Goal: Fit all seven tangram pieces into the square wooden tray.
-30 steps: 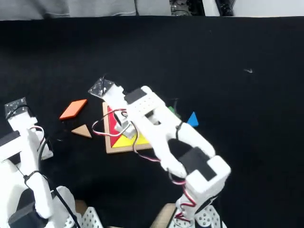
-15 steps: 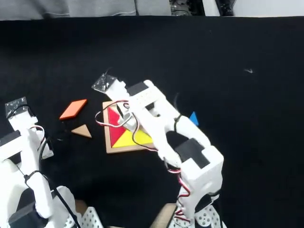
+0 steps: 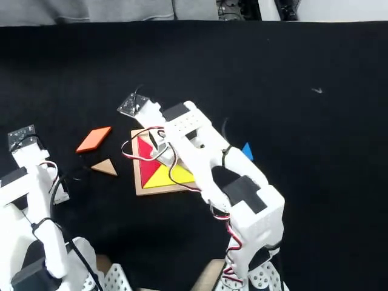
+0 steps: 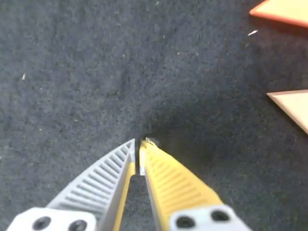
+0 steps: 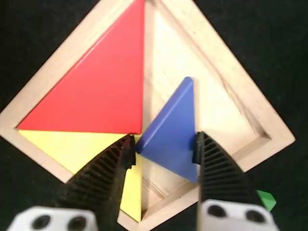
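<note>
- Square wooden tray (image 3: 151, 190): near the middle of the table, under the right arm.
- Seated: red large triangle (image 5: 101, 86) and yellow large triangle (image 5: 77, 144), edge to edge, filling half the tray.
- In hand: blue medium triangle (image 5: 171, 134), over the tray's bare half, askew to the rim. The right gripper (image 5: 163, 144) has a finger against each side of it.
- Outstanding, four pieces:
  - orange parallelogram (image 3: 94, 139) and tan triangle (image 3: 105, 167), left of the tray
  - small blue triangle (image 3: 247, 151), right of it
  - green piece (image 5: 265, 199), just outside the rim
- Left gripper (image 4: 139, 144): fingertips pressed together, empty, over bare cloth at the near left.
- Change over the last second: the right arm's wrist shifted slightly farther and its elbow swung left. The left arm has not moved.
</note>
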